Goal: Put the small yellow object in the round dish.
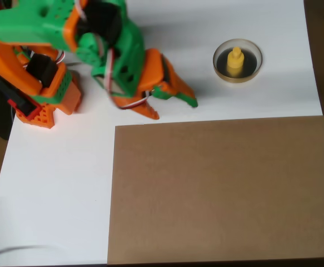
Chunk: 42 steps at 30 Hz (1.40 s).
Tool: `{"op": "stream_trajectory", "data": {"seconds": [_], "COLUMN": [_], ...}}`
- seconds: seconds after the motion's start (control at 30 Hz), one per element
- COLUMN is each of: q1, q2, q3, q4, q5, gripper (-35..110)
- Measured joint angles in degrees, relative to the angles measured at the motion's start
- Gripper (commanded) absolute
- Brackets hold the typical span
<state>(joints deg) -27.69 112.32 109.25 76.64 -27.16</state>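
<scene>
Here the small yellow object [236, 60] stands upright inside the round dish [223, 71]; the pincer [188, 97], well apart, looks open and empty.

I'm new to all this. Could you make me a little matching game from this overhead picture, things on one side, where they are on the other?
Things:
1. small yellow object
2. round dish
3. brown board
4. end effector

Places:
A. lower right of the table
B. left of the dish, over white table
C. inside the dish
D. top right, on white table

Pairs: 1-C, 2-D, 3-A, 4-B
</scene>
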Motion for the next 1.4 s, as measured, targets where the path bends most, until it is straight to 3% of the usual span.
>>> {"op": "stream_trajectory", "data": {"seconds": [0.9, 1.4], "q1": [44.21, 64.07], "q2": [35.77, 45.62], "q3": [27.07, 41.75], "q4": [-13.45, -22.59], "q5": [9.84, 25.49], "gripper": [22, 22]}}
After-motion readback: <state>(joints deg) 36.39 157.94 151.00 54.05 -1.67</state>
